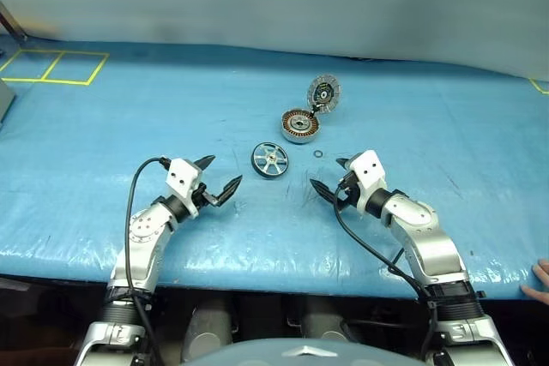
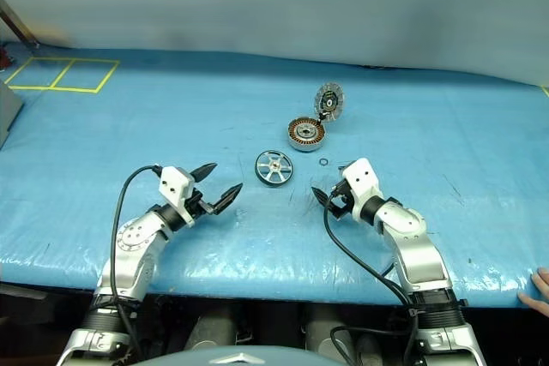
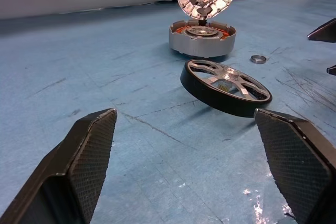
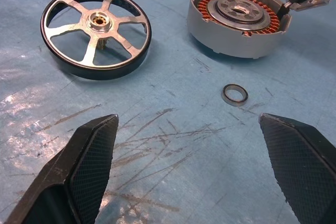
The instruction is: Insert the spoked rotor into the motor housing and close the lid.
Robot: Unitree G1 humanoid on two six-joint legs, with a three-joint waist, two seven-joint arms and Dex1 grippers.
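Left wrist view shows the spoked rotor (image 3: 226,87) tilted on the table. Both grippers, left gripper (image 1: 217,181) and right gripper (image 1: 330,177), are wide open and empty. A sloppy pinch could flip it.

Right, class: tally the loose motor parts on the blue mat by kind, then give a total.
Silver spoked rotor with dark rim: 1
Round grey motor housing with copper windings, hinged lid open: 1
Small dark metal ring: 1
Total: 3
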